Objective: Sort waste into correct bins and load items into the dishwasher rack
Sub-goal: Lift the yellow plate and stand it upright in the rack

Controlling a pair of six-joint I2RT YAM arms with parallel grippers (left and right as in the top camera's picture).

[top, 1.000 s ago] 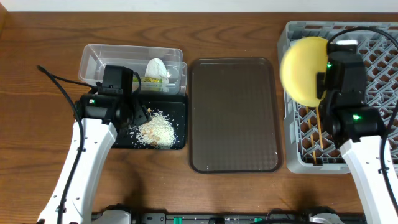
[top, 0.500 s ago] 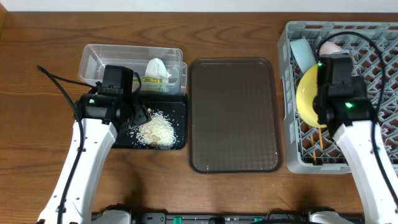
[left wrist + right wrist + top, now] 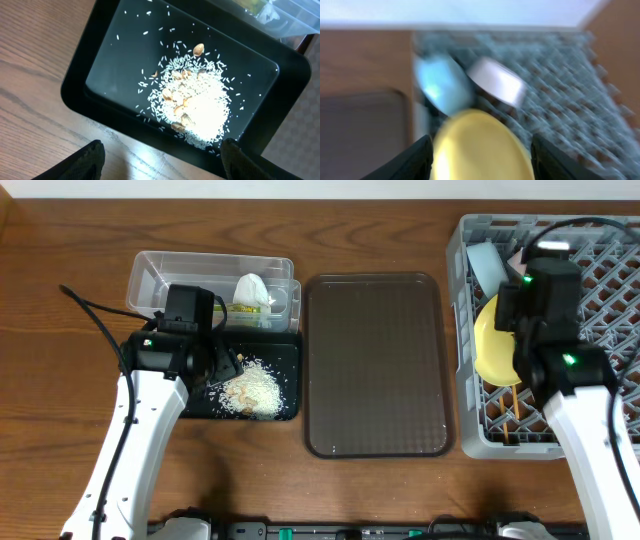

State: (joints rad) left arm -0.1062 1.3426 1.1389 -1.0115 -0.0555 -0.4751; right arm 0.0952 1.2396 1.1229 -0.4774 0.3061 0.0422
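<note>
The bench [image 3: 60,310] is brown wood with a long grain, and it runs back to a pale wall [image 3: 470,12] that shows as a thin strip along the far edge.

My left tool [image 3: 162,162] hangs wide open with nothing in it, above the near rim of the black tray [image 3: 80,80]. The rice scraps [image 3: 200,110] lie heaped in the middle of that tray with a few brown flecks among them, and stray grains are scattered towards its corners. The clear tub [image 3: 150,275] sits just behind the tray. The white napkin [image 3: 250,288] and the green wrapper [image 3: 243,310] are in the tub's right end. The brown serving tray [image 3: 375,365] lies flat between the black tray and the rack.

My right tool [image 3: 482,160] is over the left side of the dishwasher rack [image 3: 620,300], with its fingers [image 3: 420,157] standing well apart. The yellow plate [image 3: 490,350] stands tilted on edge in the rack between them. The wrist view is blurred, so I cannot tell whether either finger touches the plate. Behind the plate the light blue bowl [image 3: 437,82] and the pale bowl [image 3: 495,85] sit on edge side by side in the rack.
</note>
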